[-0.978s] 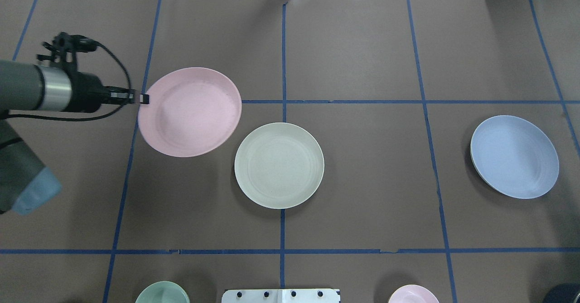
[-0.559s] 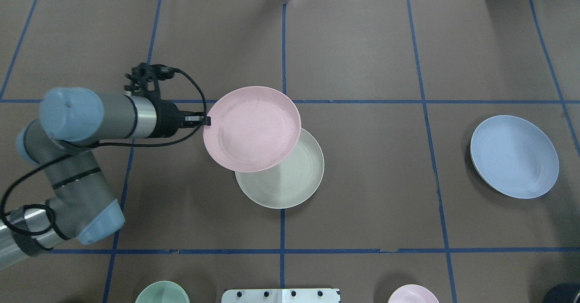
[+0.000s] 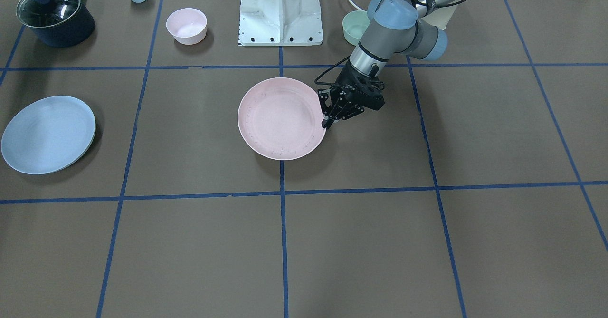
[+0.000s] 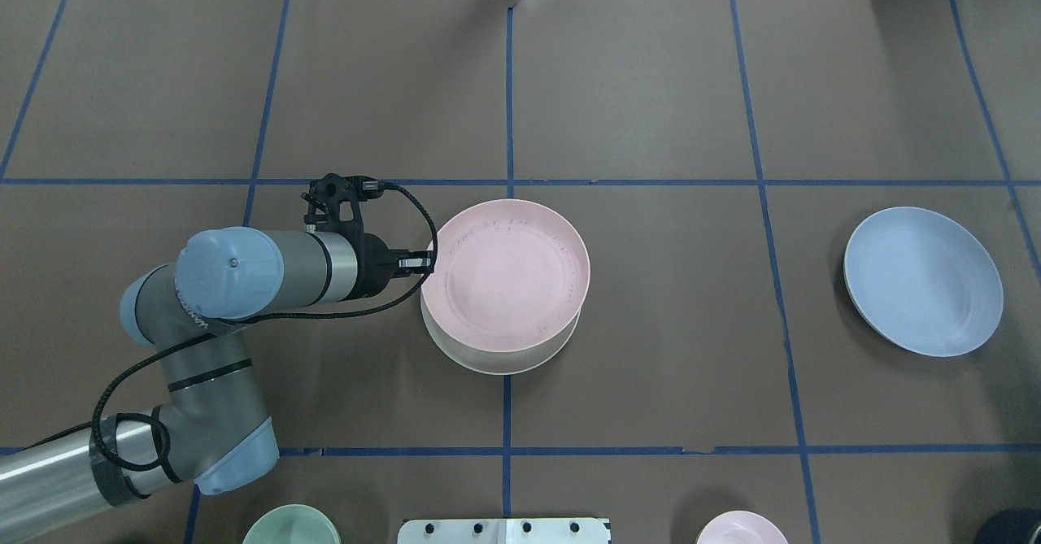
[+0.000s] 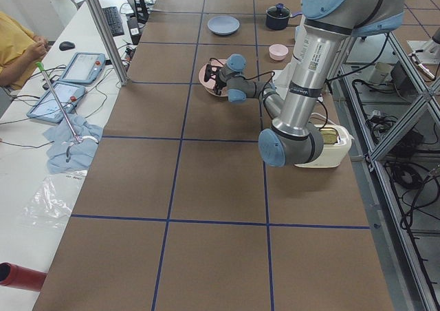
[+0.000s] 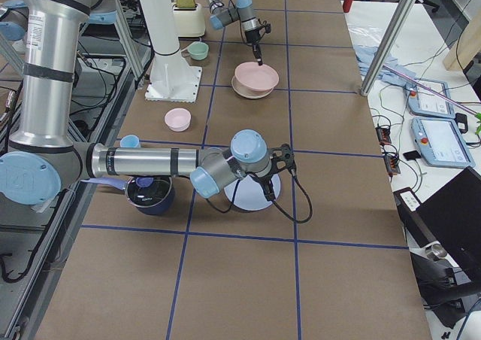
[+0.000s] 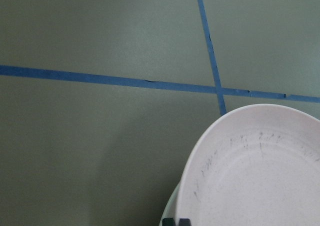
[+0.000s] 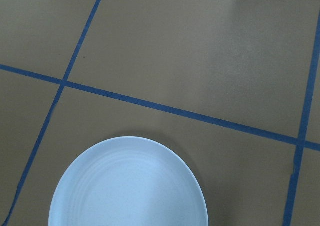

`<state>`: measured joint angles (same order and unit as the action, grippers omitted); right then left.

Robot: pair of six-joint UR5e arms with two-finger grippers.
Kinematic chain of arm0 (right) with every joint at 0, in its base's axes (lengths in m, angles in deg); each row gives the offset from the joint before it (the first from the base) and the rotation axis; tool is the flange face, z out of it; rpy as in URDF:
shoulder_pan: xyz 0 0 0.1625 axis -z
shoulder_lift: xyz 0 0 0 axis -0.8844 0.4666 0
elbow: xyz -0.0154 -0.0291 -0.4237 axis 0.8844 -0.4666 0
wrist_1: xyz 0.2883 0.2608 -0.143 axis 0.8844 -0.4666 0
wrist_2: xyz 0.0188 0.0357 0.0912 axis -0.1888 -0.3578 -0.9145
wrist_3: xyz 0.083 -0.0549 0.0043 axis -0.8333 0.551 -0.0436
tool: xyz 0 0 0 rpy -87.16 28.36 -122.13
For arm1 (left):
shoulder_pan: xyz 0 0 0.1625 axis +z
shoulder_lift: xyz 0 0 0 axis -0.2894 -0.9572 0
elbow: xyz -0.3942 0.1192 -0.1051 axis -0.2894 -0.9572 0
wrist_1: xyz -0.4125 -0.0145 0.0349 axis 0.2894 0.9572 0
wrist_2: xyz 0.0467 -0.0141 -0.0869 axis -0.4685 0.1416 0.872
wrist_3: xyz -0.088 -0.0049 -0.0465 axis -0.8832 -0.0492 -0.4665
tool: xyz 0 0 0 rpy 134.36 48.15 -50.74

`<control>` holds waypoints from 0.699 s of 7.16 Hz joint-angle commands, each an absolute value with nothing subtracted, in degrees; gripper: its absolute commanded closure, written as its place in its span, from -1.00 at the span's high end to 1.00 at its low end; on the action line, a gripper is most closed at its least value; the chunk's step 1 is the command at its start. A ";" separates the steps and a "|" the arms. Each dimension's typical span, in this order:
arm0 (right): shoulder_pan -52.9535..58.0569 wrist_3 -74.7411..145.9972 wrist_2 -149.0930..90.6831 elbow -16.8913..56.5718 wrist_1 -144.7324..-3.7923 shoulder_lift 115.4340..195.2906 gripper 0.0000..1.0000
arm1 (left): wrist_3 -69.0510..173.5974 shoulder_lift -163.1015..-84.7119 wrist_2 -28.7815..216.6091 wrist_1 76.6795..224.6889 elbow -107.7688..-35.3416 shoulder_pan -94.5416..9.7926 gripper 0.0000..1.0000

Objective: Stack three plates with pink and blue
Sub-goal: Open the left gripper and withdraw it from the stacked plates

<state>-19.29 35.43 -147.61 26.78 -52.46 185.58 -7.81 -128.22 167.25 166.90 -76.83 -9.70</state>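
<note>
Pink plate [image 4: 508, 277], round with no long axis, faces hollow-up and near level. The left gripper [image 4: 424, 263] pinches its 9 o'clock rim in the overhead view, directly over the cream plate [image 4: 498, 363]; whether the 2 touch cannot be told. Overhead, the cream plate peeks out as a crescent at 6 o'clock, while the front-facing view hides it wholly under the pink plate. Well apart at 3 o'clock lies the blue plate [image 4: 923, 281], and only the right-side view shows the right gripper [image 6: 264, 183] above it; whether its fingers are apart or together I cannot tell.
</note>
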 commanded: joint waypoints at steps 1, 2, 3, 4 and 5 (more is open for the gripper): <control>-19.29 35.43 -147.60 26.78 -52.45 185.57 1.00 | -7.35 -127.52 166.52 166.86 -76.74 -8.76 0.99; -19.29 35.43 -147.69 26.78 -52.45 185.57 1.00 | -5.96 -127.43 167.47 166.59 -77.87 -9.63 1.00; -19.03 35.43 -147.60 26.78 -52.53 185.57 1.00 | 2.06 -126.21 172.35 164.85 -80.84 -13.38 1.00; -17.46 33.34 -146.29 26.86 -52.54 185.57 1.00 | 10.75 -122.54 180.93 159.79 -85.57 -20.20 1.00; -13.88 29.06 -140.62 26.86 -52.36 185.66 1.00 | 19.80 -117.02 186.32 157.13 -90.40 -26.18 1.00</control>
<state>-17.21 33.08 -145.47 26.83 -52.49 185.59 9.00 -122.63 178.74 161.04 -84.74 -18.87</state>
